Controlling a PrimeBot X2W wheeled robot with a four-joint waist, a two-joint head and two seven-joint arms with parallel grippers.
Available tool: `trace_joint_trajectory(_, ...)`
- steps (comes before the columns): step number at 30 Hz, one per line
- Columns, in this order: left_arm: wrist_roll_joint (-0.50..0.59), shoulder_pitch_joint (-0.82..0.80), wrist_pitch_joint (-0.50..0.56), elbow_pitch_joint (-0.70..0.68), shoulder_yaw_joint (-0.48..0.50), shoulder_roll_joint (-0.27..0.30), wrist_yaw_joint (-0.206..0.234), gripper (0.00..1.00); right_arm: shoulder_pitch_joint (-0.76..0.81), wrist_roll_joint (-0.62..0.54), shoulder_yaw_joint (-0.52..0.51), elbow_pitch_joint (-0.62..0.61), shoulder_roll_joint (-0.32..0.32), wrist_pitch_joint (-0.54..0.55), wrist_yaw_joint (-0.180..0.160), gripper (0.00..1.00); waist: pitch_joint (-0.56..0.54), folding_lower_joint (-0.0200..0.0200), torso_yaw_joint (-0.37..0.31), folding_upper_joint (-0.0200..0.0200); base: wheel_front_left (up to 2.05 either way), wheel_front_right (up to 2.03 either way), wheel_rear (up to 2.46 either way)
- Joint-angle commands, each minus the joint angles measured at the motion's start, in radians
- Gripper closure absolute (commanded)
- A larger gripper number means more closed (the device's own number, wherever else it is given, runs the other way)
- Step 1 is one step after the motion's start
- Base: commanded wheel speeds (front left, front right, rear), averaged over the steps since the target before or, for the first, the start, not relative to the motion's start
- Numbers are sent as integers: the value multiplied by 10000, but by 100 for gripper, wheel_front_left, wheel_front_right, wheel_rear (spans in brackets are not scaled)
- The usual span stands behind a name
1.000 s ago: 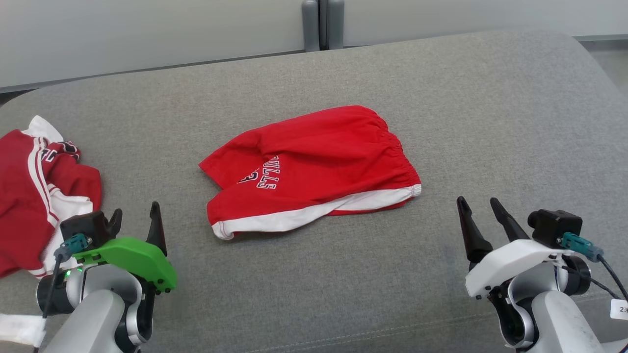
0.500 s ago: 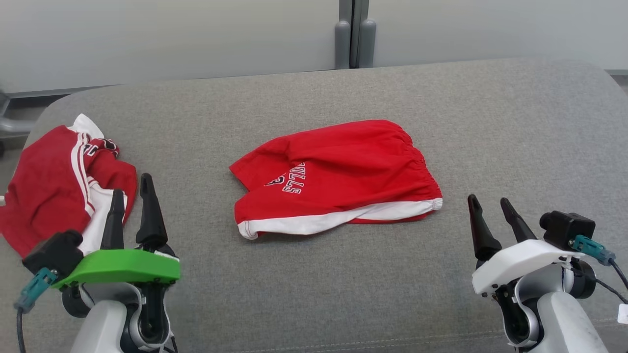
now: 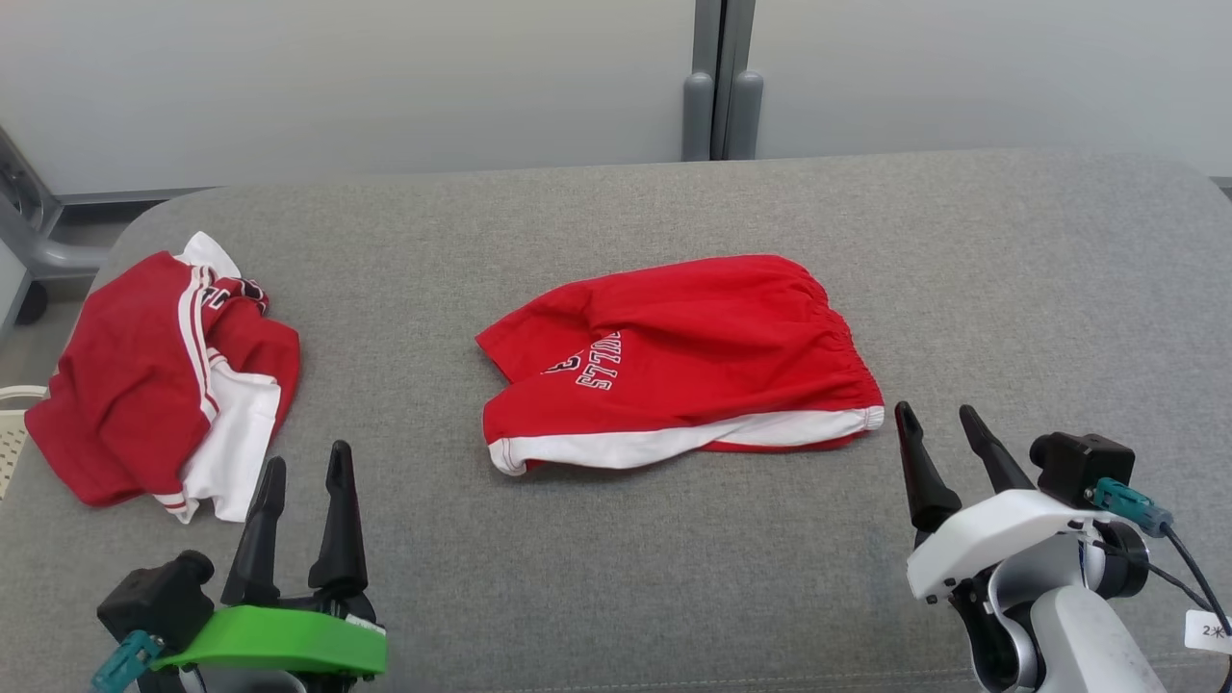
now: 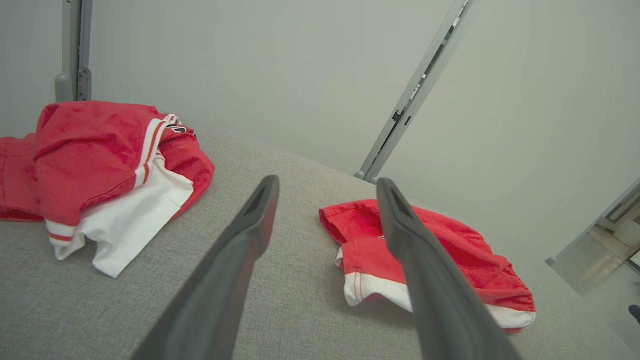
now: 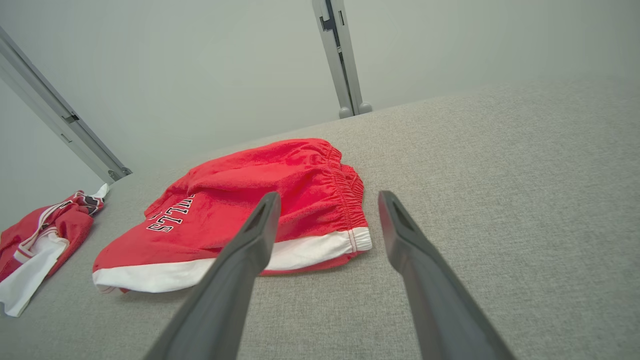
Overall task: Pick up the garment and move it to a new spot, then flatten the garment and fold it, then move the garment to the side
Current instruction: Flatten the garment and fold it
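A red garment (image 3: 693, 346), a pair of shorts with a white hem and white lettering, lies folded over at the middle of the grey cushion (image 3: 1011, 289). It also shows in the wrist views: red garment (image 4: 470, 250), red garment (image 5: 240, 190). My left gripper (image 3: 306, 457) stands open at the lower left, well short of the shorts, with nothing between its fingers (image 4: 250, 235). My right gripper (image 3: 936, 412) is open too, just right of the shorts' waistband corner and apart from it. Its fingers (image 5: 250, 250) are empty.
A second red and white garment (image 3: 144, 375) lies crumpled at the cushion's left end, just beyond my left gripper, and appears as the crumpled garment (image 4: 90, 150) and crumpled garment (image 5: 50, 225). A grey post (image 3: 722, 96) stands against the pale wall behind. A white basket edge (image 3: 10, 433) peeks in at far left.
The head camera has swung left, so both garments sit further right and lower in view. My left wrist has turned and its fingers have come off the crumpled garment's edge. Both grippers stay open.
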Motion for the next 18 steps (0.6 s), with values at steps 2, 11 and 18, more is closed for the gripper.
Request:
trace_joint_trajectory(2,364,308,0,-33,27,49,77,0,135,-176,12,62,-39,-12,1,0,-47,0,11,0,0,0,0)
trace_joint_trajectory(11,1228,883,178,273,-301,200,417,0,376,-725,119,189,-38,222,1,0,-210,0,5,0,0,0,0)
trace_joint_trajectory(18,1305,1002,755,524,-419,343,770,0,478,-864,129,307,-35,550,1,0,-275,0,-83,0,0,0,0)
